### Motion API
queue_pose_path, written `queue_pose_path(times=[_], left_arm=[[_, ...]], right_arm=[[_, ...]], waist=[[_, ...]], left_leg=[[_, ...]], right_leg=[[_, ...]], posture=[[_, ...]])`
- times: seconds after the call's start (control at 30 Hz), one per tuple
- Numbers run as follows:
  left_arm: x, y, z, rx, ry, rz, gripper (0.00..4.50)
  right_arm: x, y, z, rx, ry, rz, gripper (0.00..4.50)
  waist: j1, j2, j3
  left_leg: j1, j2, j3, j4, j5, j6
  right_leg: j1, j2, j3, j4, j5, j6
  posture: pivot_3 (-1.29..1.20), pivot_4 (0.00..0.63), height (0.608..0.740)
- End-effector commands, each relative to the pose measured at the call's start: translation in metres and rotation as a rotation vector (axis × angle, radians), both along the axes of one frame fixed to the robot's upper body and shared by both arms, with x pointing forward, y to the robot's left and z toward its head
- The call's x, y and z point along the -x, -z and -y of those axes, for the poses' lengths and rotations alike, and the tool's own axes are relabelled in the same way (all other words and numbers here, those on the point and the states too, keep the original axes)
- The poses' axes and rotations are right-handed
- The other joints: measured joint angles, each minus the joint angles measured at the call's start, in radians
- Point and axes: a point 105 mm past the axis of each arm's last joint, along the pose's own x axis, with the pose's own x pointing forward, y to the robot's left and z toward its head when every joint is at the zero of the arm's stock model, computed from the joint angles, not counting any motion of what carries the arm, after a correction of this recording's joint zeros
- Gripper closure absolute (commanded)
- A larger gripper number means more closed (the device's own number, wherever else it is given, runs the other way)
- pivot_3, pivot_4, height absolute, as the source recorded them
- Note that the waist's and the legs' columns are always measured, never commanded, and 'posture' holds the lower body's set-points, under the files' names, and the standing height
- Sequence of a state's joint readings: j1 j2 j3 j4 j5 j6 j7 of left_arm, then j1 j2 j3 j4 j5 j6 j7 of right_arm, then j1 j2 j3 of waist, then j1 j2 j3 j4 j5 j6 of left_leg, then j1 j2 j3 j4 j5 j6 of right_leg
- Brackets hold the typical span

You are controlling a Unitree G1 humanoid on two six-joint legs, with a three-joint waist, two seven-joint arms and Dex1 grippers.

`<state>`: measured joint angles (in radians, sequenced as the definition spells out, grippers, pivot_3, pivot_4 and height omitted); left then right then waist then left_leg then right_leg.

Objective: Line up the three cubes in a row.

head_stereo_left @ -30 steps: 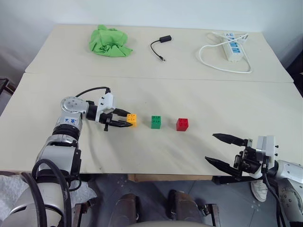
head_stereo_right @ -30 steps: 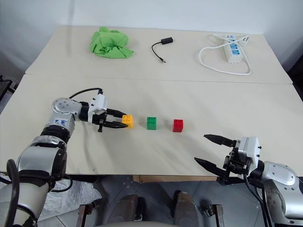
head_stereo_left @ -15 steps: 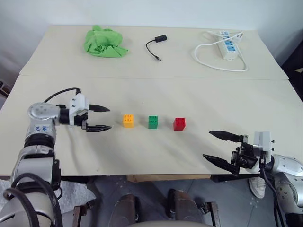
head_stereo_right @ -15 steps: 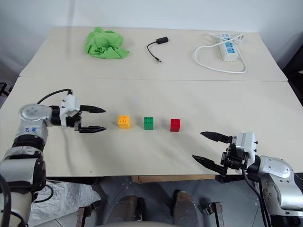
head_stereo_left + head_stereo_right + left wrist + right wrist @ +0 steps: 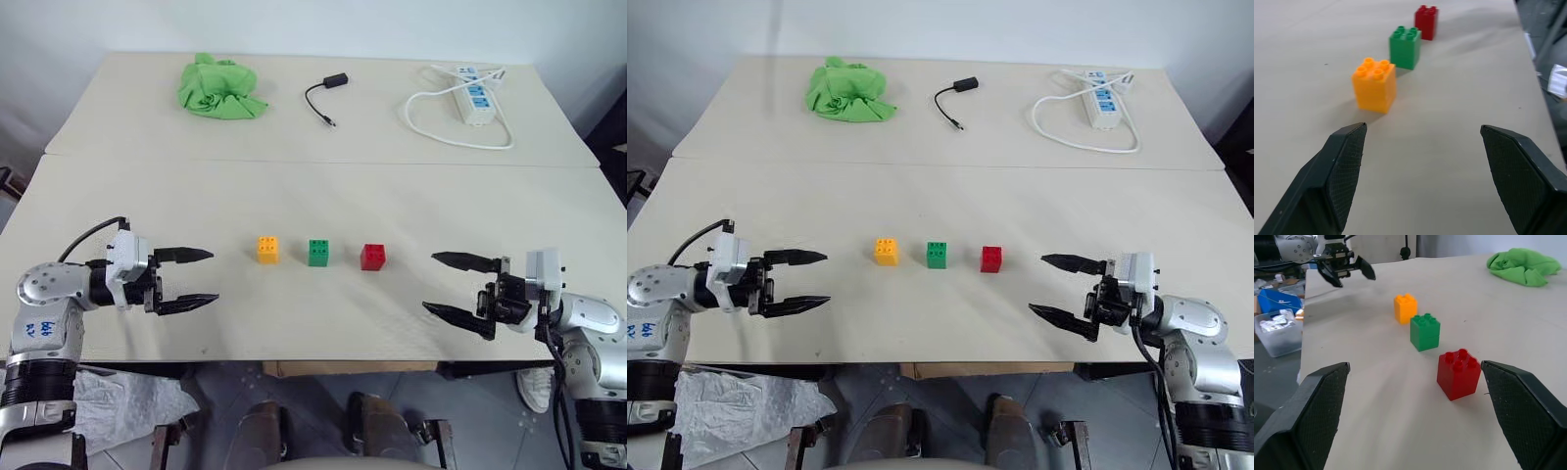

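Since a second earlier the left pincer [image 5: 201, 279] had let go of the orange-yellow brick [image 5: 267, 249] and drawn back toward the counter's left end; it stood wide apart and empty, near the front edge. In the same second the right pincer [image 5: 443, 285] had crept slightly inward, equally wide and holding nothing, near the front edge on the right.

Between them the three bricks stood upright on the counter [image 5: 323, 196], studs up: orange-yellow, then green brick [image 5: 319, 252], then red brick [image 5: 373, 256], apart from one another with similar gaps, running parallel to the front edge. Judging by that, the row looked finished, and both arms seemed to hang back so as not to knock it.

Pale beige and matte, the counter showed a seam running across it behind the bricks. Along its far edge lay a crumpled green cloth [image 5: 219, 88] toward the left corner, a small black adapter with its cable [image 5: 329, 95] near the middle, and a white power strip with looped cord [image 5: 468, 101] toward the right corner. A plain white wall [image 5: 294, 24] stood behind.
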<state>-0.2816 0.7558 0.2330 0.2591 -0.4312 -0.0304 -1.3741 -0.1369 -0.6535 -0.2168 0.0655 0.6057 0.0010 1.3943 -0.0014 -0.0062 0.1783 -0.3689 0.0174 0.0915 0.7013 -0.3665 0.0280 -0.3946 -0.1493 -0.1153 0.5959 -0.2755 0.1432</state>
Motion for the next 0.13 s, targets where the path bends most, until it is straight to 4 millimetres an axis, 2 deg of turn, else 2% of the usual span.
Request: queue_pose_path(times=[0.03,0.13], left_arm=[[-0.0011,-0.0088,0.0021,0.039,-0.018,0.087,0.54],[-0.0064,-0.0100,-0.0019,0.042,-0.068,0.129,0.54]], right_arm=[[-0.0021,-0.0048,0.0026,0.027,-0.028,0.031,0.00],[-0.0027,-0.0018,0.0035,0.051,-0.047,0.026,0.00]], waist=[[0.001,0.000,0.000],[0.000,0.000,0.000]], left_leg=[[0.000,0.000,0.000,0.000,0.000,0.000],[0.000,0.000,0.000,0.000,0.000,0.000]], right_leg=[[0.000,0.000,0.000,0.000,0.000,0.000],[0.000,0.000,0.000,0.000,0.000,0.000]], posture=[[0.00,0.150,0.740],[0.00,0.150,0.740]])
